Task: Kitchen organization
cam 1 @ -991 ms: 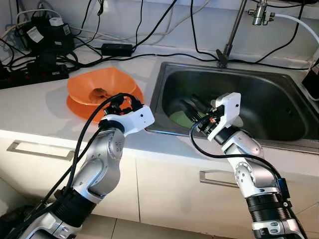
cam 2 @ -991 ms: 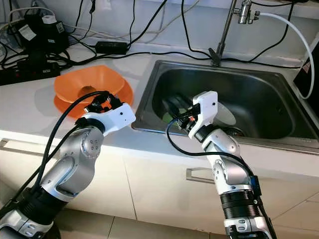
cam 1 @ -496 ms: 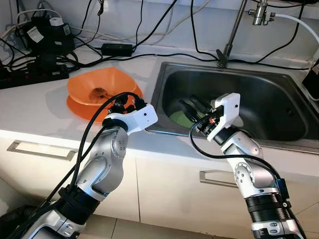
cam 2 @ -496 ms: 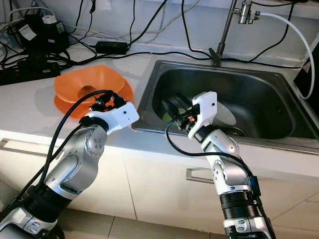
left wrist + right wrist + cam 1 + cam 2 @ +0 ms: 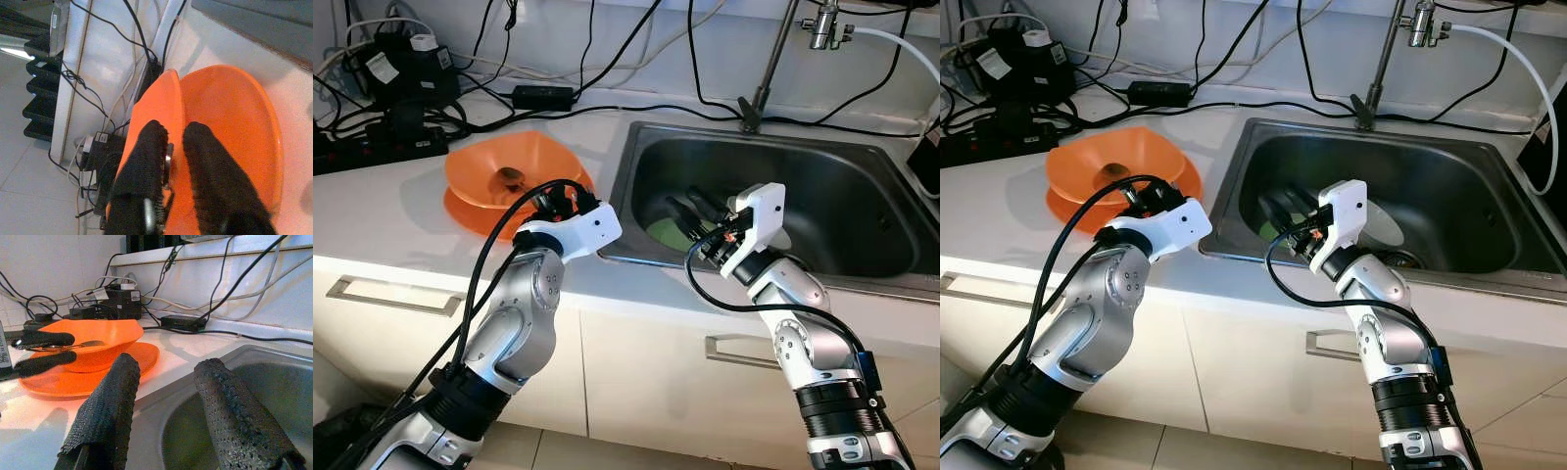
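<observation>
An orange bowl (image 5: 529, 157) sits on an orange plate (image 5: 465, 211) on the white counter, left of the sink (image 5: 862, 166). A metal spoon (image 5: 512, 176) lies with its head inside the bowl. My left gripper (image 5: 175, 129) reaches over the bowl's near rim, and its fingers (image 5: 44, 339) are closed on the spoon's handle (image 5: 78, 345). My right gripper (image 5: 692, 207) hovers open over the sink's front left part, holding nothing. Below it in the sink lie a green dish (image 5: 666, 233) and a pale plate (image 5: 1386, 227).
Power strips, adapters and tangled cables (image 5: 391, 127) crowd the back left of the counter. A black power brick (image 5: 543, 96) lies behind the bowl. The tap (image 5: 759, 98) rises behind the sink. Cabinet drawers with handles (image 5: 372, 294) run below the counter edge.
My left wrist has shifted slightly right and forward, and the spoon's head now lies a little farther into the bowl. The right arm has not moved.
</observation>
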You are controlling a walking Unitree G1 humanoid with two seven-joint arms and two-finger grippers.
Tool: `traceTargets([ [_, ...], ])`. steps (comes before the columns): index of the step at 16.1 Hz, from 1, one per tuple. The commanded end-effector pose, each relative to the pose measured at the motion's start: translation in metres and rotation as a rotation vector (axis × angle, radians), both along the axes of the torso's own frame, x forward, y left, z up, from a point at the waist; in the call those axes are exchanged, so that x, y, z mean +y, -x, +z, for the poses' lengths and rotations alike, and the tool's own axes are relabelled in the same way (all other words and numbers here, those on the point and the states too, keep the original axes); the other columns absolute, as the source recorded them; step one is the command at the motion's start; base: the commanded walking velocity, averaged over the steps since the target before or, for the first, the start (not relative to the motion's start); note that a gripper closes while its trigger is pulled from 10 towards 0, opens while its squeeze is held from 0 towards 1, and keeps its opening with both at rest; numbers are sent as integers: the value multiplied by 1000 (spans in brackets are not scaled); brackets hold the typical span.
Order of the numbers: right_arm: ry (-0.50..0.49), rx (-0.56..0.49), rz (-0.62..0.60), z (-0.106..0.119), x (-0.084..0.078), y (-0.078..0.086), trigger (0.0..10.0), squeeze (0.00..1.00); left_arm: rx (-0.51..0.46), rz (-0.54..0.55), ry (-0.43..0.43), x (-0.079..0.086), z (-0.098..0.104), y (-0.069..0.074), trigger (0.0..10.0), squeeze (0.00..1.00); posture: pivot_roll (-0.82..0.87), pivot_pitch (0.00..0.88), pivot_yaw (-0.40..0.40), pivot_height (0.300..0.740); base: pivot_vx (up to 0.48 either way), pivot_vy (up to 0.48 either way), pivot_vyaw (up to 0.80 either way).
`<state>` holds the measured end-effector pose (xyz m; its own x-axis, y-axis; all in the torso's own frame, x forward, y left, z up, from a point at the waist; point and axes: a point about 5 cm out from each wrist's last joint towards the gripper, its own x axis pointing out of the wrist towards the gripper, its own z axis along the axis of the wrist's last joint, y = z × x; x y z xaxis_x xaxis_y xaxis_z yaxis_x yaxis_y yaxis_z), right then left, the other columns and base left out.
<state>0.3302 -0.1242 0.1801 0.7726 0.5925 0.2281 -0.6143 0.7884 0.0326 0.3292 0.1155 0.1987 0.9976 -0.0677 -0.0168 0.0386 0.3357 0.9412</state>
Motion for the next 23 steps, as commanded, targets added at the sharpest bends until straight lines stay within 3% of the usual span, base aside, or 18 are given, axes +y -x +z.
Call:
traceTargets([
  [1, -2, -9, -13, 4, -2, -1, 10000, 0, -41, 6, 2, 1, 9, -3, 0, 0, 67, 39, -40, 740, 0, 0, 0],
  [6, -4, -9, -20, 4, -3, -2, 10000, 0, -210, -28, 40, -4, 30, -1, 0, 0, 65, 32, -39, 740, 0, 0, 0],
  [7, -4, -10, -20, 4, -3, -2, 10000, 0, -251, -30, 57, -5, 38, 0, 9098, 0, 67, 31, -42, 740, 0, 0, 0],
  [8, -4, -10, -20, 4, -3, -2, 10000, 0, -271, -30, 69, -6, 43, 1, 10000, 0, 67, 31, -42, 740, 0, 0, 0],
  [15, -4, -11, -21, 5, -3, -3, 10000, 0, -255, -41, 105, -7, 38, 2, 10000, 0, 67, 30, -46, 740, 0, 0, 0],
  [17, -5, -11, -22, 5, -2, -3, 10000, 0, -228, -32, 213, -6, 34, 2, 10000, 0, 68, 34, -46, 740, 0, 0, 0],
  [18, -7, -9, -21, 5, -2, -3, 10000, 0, -236, -26, 228, -6, 34, 2, 10000, 0, 68, 35, -45, 740, 0, 0, 0],
  [23, -8, -4, -21, 3, -2, -2, 10000, 0, -265, -17, 201, -4, 37, 3, 10000, 0, 67, 38, -45, 740, 0, 0, 0],
])
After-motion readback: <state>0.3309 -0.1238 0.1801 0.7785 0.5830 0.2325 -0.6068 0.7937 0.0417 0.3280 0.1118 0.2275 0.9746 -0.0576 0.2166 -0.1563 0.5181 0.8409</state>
